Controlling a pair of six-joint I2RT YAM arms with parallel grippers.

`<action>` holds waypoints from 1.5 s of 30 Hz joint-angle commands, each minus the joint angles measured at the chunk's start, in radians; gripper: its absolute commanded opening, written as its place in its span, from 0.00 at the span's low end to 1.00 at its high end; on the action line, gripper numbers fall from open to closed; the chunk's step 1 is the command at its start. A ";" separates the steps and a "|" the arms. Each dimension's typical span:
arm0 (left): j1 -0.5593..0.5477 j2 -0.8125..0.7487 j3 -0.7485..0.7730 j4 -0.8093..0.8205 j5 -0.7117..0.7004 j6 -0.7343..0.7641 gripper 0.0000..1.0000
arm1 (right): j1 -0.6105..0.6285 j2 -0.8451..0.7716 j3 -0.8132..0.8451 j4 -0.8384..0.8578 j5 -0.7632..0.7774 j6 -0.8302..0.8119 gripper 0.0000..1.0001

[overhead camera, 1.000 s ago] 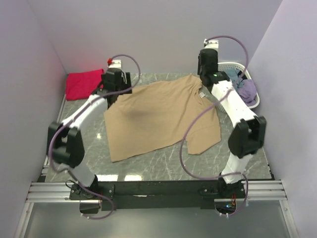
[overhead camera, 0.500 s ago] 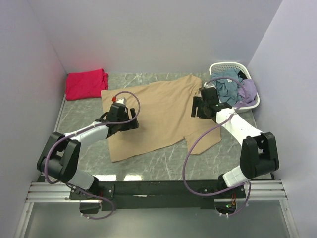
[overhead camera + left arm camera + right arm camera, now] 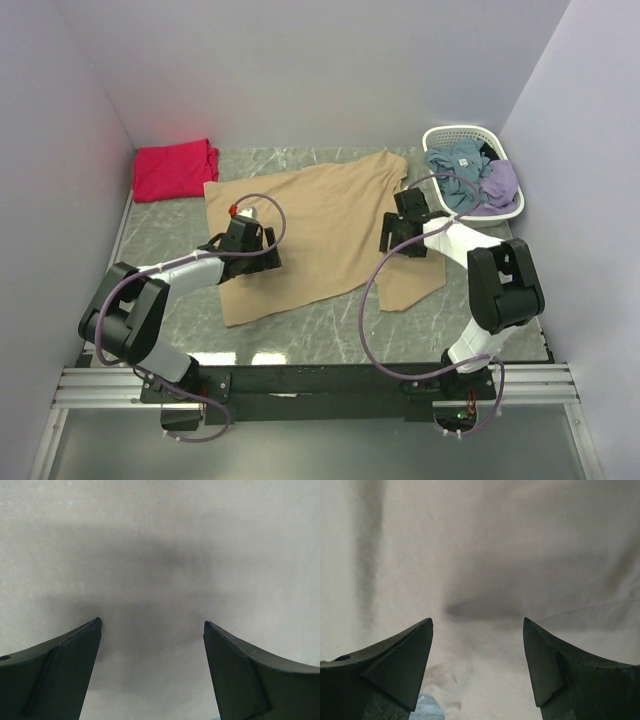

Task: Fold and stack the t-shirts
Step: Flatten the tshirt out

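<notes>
Bright, even light from above in the top view, sharp edge to edge. Two small white glare patches on the marble table [image 3: 330, 320] near its front edge. Soft, short shadows, nothing harsh. Dimmer at the wrists: broad dark smudge of shadow on the tan t-shirt [image 3: 160, 540], weave soft and slightly blurred. Near-black and underexposed, the left gripper [image 3: 152, 627] and right gripper [image 3: 477, 622], little surface detail.

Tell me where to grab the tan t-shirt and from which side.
Take the tan t-shirt by its near left corner, coming low from the near side: it lies spread flat, so only edges offer a pinch, and that corner is uncovered.
</notes>
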 commanded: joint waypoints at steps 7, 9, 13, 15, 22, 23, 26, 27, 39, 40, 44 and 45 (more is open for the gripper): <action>-0.005 -0.010 -0.009 -0.107 -0.114 -0.008 0.89 | -0.003 0.001 -0.034 0.013 -0.055 0.053 0.80; -0.005 0.000 0.016 -0.155 -0.165 -0.007 0.89 | -0.001 -0.026 -0.057 -0.004 -0.069 0.066 0.79; -0.005 0.034 0.065 -0.233 -0.235 -0.024 0.89 | 0.012 -0.086 -0.126 -0.030 -0.077 0.075 0.81; -0.004 0.042 0.086 -0.265 -0.261 -0.045 0.90 | 0.028 -0.130 -0.164 -0.048 -0.065 0.084 0.83; 0.001 0.040 0.128 -0.379 -0.287 -0.073 0.93 | 0.167 -0.196 -0.252 -0.097 -0.031 0.130 0.88; 0.001 0.039 0.140 -0.394 -0.297 -0.076 0.94 | 0.204 -0.200 -0.262 -0.093 -0.047 0.153 0.88; 0.008 0.028 0.157 -0.437 -0.333 -0.079 0.96 | 0.300 -0.192 -0.275 -0.100 -0.049 0.213 0.89; 0.013 0.027 0.160 -0.446 -0.341 -0.082 0.97 | 0.322 -0.190 -0.287 -0.097 -0.060 0.231 0.89; 0.157 0.072 0.217 -0.503 -0.418 -0.055 0.99 | 0.537 -0.285 -0.387 -0.136 -0.068 0.431 0.91; 0.162 0.083 0.231 -0.523 -0.433 -0.058 0.99 | 0.549 -0.302 -0.397 -0.137 -0.068 0.445 0.91; 0.135 0.061 0.228 -0.480 -0.335 -0.041 0.98 | 0.557 -0.435 -0.454 -0.194 -0.032 0.521 0.92; 0.119 0.019 0.226 -0.474 -0.330 -0.041 0.98 | 0.558 -0.460 -0.456 -0.208 -0.008 0.532 0.92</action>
